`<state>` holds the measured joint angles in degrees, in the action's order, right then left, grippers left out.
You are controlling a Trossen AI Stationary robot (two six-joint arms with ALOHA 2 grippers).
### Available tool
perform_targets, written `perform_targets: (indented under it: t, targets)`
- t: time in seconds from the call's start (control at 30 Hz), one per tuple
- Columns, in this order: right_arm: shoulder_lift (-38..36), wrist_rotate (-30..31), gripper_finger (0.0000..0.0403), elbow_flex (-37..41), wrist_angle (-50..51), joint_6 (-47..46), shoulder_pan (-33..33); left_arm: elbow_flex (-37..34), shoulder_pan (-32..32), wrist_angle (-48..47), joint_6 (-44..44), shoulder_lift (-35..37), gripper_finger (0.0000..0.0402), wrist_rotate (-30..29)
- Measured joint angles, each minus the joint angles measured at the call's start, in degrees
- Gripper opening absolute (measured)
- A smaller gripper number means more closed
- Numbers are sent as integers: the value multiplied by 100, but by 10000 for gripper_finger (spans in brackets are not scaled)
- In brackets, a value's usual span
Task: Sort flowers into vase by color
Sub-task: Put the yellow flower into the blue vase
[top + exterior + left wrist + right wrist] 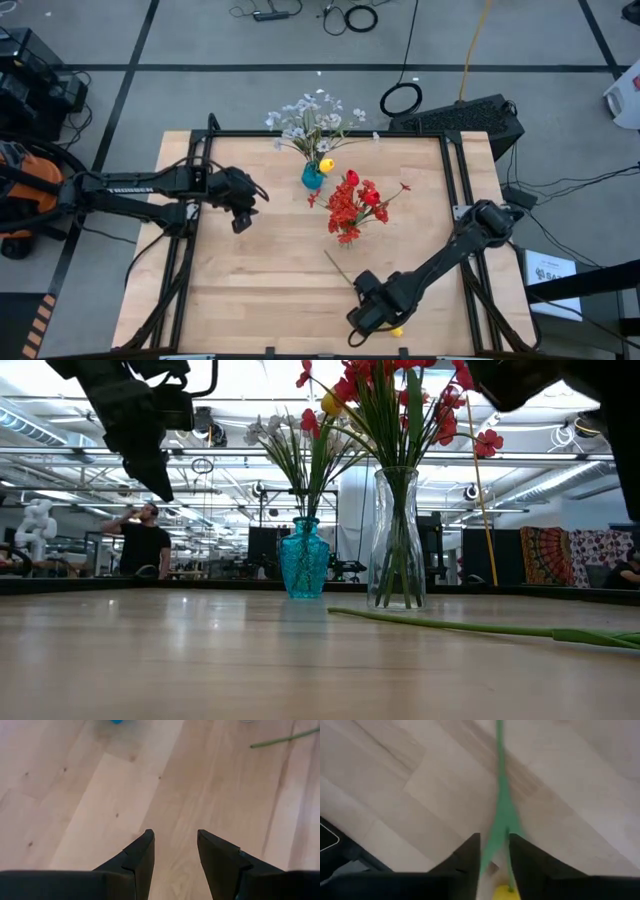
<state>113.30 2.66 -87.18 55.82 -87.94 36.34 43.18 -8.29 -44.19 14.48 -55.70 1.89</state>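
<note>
Wooden table [250,290] seen from above, with two vases standing at upper centre of the frame. A blue vase [313,177] holds the white blossom sprays [310,115] and one yellow tulip [325,164]; the clear glass vase [397,540], just to its right, holds the red flowers [355,205], so each vase serves as the bin for one colour group. One loose yellow tulip remains, lying flat at lower centre of the high view; its green stem [338,267] runs up and left toward the vases, while its yellow bloom [396,330] peeps out beside the right gripper [368,312]. In the right wrist view the stem [501,815] passes between the two dark fingers, which stand close on either side of it; they are part open around it near the bloom, not yet clamped on it. Holding near the head would leave the long stem free to enter a vase neck. The left gripper [240,215], left of the blue vase, hangs above bare wood with its fingers [140,857] spread and nothing between them, clear of the work.
</note>
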Motion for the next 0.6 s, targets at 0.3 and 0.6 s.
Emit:
perform_targets:
  t: [0.3,0.6]
  targets:
    - [229,4,196,2,-81,479,1,0,193,14,154,0,154,0]
    - [708,-310,227,7,-247,731,-2,0,314,18,177,2,154,0]
